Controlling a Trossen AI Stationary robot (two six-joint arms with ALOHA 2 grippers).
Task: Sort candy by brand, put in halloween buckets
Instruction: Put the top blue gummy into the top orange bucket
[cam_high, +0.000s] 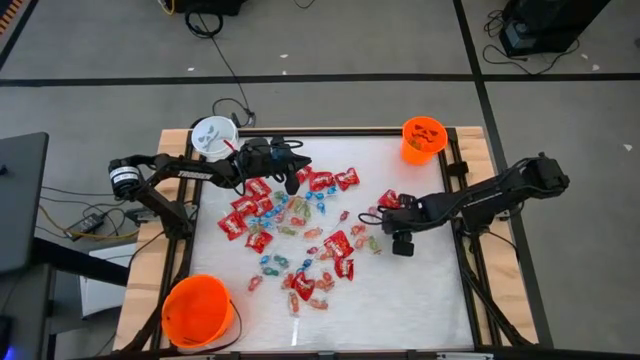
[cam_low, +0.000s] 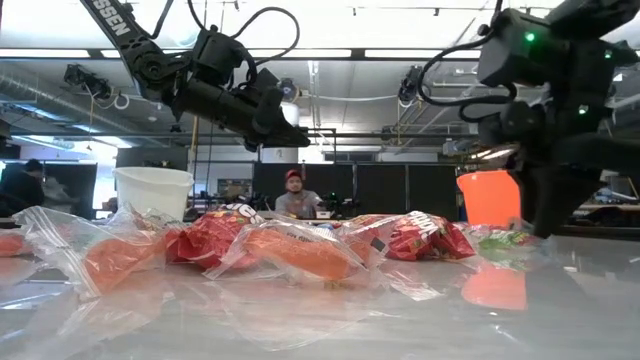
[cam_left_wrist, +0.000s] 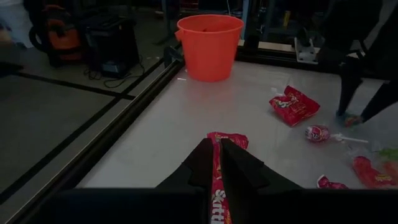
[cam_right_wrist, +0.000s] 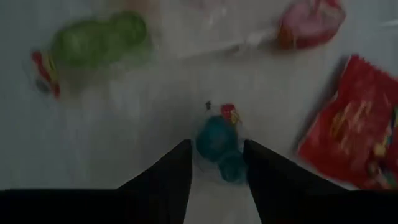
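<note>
Left gripper (cam_left_wrist: 216, 163): jaws shut and empty, up in the air, a red packet (cam_left_wrist: 219, 186) on the table showing beyond the fingers. In the high view this gripper (cam_high: 292, 180) hangs above the top edge of the candy pile (cam_high: 300, 235), just beside the white bucket (cam_high: 213, 136).

Right gripper (cam_right_wrist: 216, 163): jaws spread, straddling a blue-wrapped piece (cam_right_wrist: 217, 146) that lies on the table (cam_high: 420, 290); not seen closed on it. Near it in the wrist view are a green clear-wrapped sweet (cam_right_wrist: 102, 40), a pink one on a stick (cam_right_wrist: 311, 22) and another red packet (cam_right_wrist: 357, 124). Seen from overhead, the right gripper (cam_high: 385, 212) is at the pile's right-hand fringe.

Pile: red packets, blue pieces and pink/green sweets scattered mid-table. Small orange jack-o'-lantern bucket (cam_high: 424, 138) sits well apart from the pile at the far right corner; larger orange bucket (cam_high: 198, 310) at the near left corner.

Low view: a person (cam_low: 293, 195) sits in the room beyond the table.
</note>
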